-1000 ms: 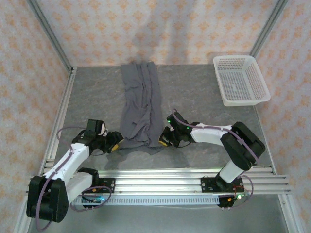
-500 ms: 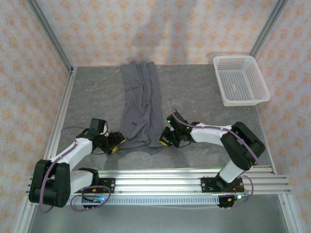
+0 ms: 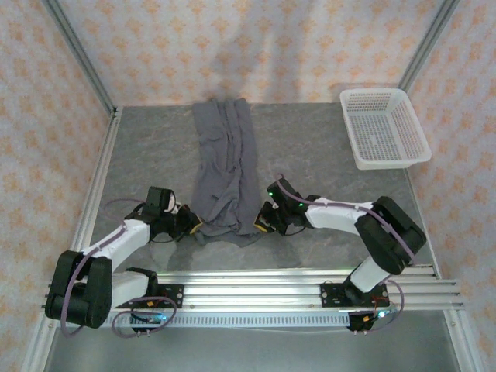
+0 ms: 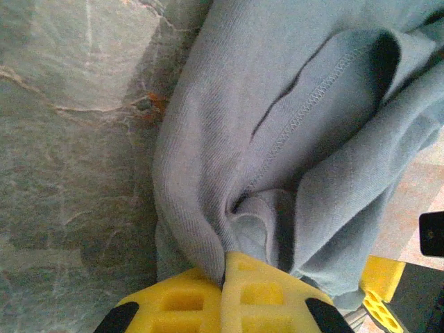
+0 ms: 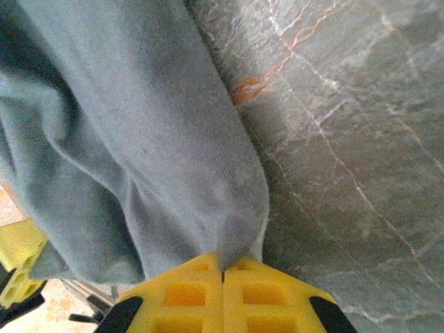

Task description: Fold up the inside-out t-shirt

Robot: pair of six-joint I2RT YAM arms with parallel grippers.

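– Left claw (image 3: pixel 191 225), the yellow-padded two-finger one, is pinching tight on the near left corner of the dark slate-grey cloth t-shirt (image 3: pixel 225 163). On its wrist cam the pads (image 4: pixel 187 298) are pressing together with a fold of stitched hem bunching up between them. Anyone else reading it that way?

– Yep. Right claw (image 3: pixel 264 222) is doing the same on the near right corner, its pads (image 5: pixel 267 291) clamping a tuck of fabric. Both white arms are lying low, elbows bending outward and forearms reaching inward, so the wrists are nearly facing each other across the shirt's near edge. The shirt is lying as a long rumpled strip down the middle of the grey marbled tabletop (image 3: pixel 310 147), with its far end reaching the back edge. White plastic mesh basket (image 3: pixel 385 94) is sitting well apart in the far right corner.
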